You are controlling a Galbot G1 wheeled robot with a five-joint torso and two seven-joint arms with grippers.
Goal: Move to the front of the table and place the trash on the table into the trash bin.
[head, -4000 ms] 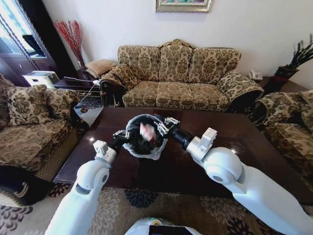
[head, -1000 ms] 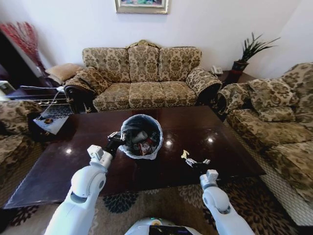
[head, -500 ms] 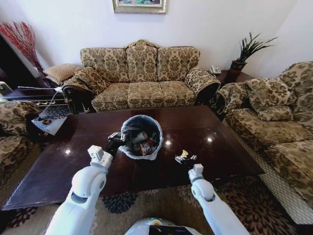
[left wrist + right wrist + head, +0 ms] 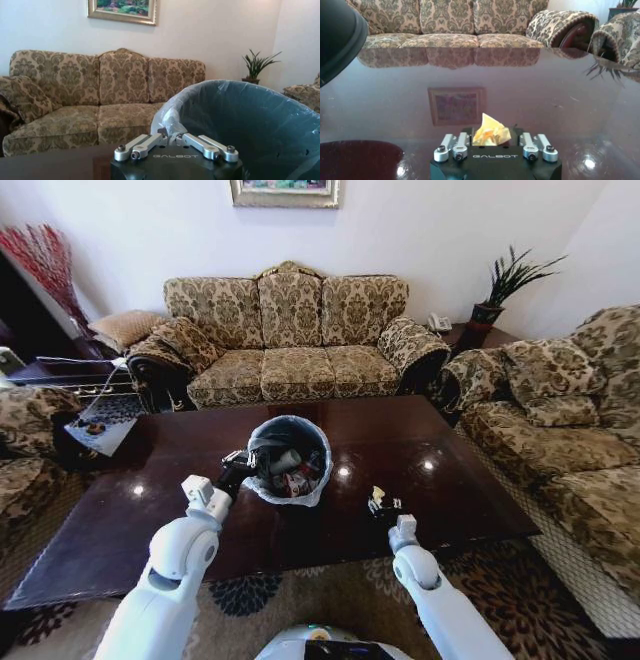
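Risk: right gripper [image 4: 492,138] straddles the yellow paper scrap [image 4: 491,132], fingers unclosed, while left gripper [image 4: 175,141] pinches the trash bin [image 4: 288,452] liner; a shallow pinch could slip.

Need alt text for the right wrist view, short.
The right gripper sits low over the glossy dark reddish-brown wooden table, its jaws open around a small crumpled yellow paper scrap. The round black trash bin curves in at one edge, and a patterned beige sofa stands beyond the table.
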